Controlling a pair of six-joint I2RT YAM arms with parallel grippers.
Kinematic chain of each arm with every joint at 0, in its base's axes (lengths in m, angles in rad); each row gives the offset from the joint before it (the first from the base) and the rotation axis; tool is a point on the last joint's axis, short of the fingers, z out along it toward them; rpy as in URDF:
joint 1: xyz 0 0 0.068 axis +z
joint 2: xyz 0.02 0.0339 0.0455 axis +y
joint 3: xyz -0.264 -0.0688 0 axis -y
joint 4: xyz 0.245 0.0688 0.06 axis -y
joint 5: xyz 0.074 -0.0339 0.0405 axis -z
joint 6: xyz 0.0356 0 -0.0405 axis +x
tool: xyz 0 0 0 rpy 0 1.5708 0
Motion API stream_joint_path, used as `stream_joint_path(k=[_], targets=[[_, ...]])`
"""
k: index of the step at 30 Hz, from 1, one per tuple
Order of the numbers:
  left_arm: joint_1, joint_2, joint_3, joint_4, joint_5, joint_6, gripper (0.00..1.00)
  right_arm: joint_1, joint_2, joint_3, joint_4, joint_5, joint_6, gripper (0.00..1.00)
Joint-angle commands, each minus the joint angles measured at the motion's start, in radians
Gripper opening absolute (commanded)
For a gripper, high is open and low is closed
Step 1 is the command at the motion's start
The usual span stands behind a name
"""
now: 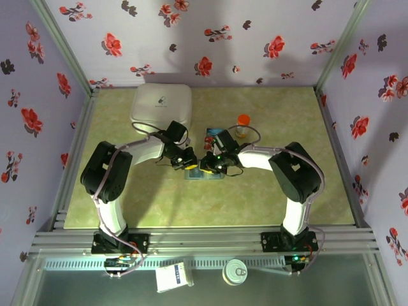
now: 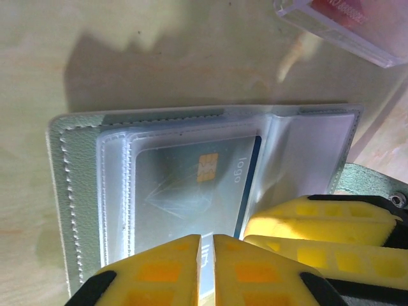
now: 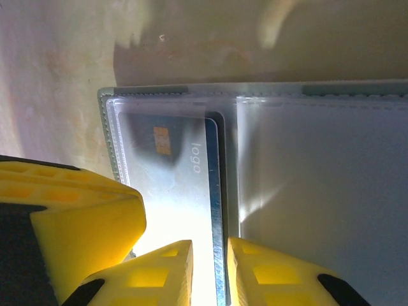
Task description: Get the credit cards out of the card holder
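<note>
The card holder (image 2: 70,191) lies open mid-worktop (image 2: 127,51). My left gripper (image 2: 207,261) is slightly open over a card (image 2: 185,185) in its clear sleeve (image 2: 306,146). The right gripper (image 3: 210,275) straddles the sleeve edge, narrow, but I can't tell if it grips. If not, pulling may drag the whole holder. Overhead gives where both grippers meet; the wrist cameras give the contact.

Lilac walls (image 1: 223,38) with red flowers enclose a yellow-green tabletop (image 1: 191,204); aluminium rails (image 1: 204,239) edge it.
</note>
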Motion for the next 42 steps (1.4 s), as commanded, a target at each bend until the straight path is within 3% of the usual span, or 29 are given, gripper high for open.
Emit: stream_joint_path(k=[1,18,42], targets=[[0.01,0.023,-0.003,-0.032,-0.017,0.029,0.12,-0.009,0.019,-0.003,0.011,-0.012,-0.011,0.21],[0.015,0.017,0.002,-0.037,-0.025,0.034,0.12,-0.012,-0.01,0.003,-0.113,0.084,-0.057,0.22],[0.025,-0.068,-0.036,-0.039,-0.031,0.049,0.09,0.001,-0.011,0.104,-0.146,0.077,-0.048,0.24]])
